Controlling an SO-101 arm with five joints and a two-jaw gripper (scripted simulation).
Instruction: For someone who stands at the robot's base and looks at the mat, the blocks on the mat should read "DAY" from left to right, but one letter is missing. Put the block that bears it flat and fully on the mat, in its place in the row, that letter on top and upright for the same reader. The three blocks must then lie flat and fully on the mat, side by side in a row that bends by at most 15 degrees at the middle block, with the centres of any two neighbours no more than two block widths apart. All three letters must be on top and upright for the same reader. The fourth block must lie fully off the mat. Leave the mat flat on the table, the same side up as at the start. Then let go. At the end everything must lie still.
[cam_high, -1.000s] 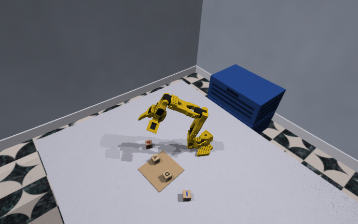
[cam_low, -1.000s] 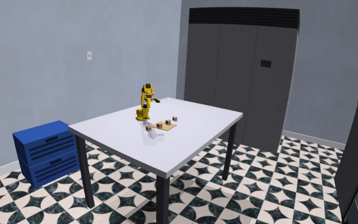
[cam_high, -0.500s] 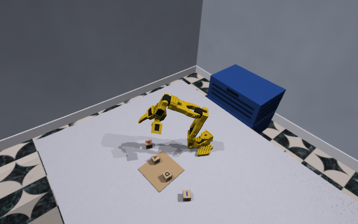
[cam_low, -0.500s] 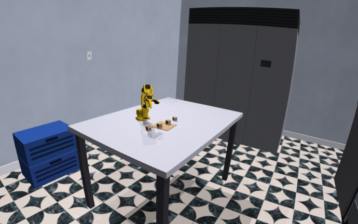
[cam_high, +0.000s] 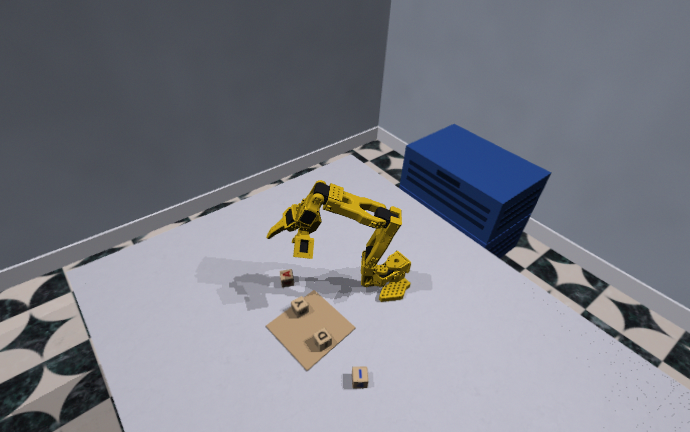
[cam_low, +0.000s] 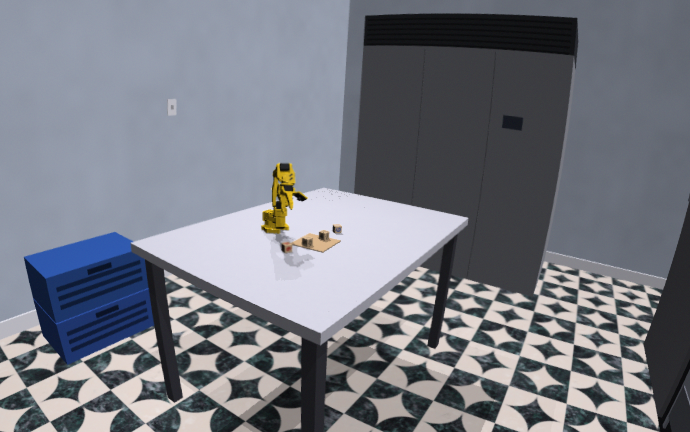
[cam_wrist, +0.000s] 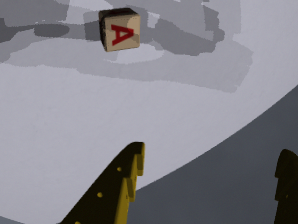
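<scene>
The gripper (cam_high: 291, 239) hung part-open and empty above the A block (cam_high: 287, 277). Block judged light, rigid, likely wooden; best pinched across two opposite side faces.

A pale grey bench (cam_high: 458, 356) carries a tan square mat (cam_high: 333, 319). The wooden cube with a red A (cam_high: 287, 277) is light brown, as are the cubes with a dark Y (cam_high: 299, 306), a dark D (cam_high: 322, 337) and a blue I (cam_high: 360, 376). The arm (cam_high: 356, 206) is yellow with black joints. The floor (cam_low: 509, 356) shows dark green and cream star tiles.
</scene>
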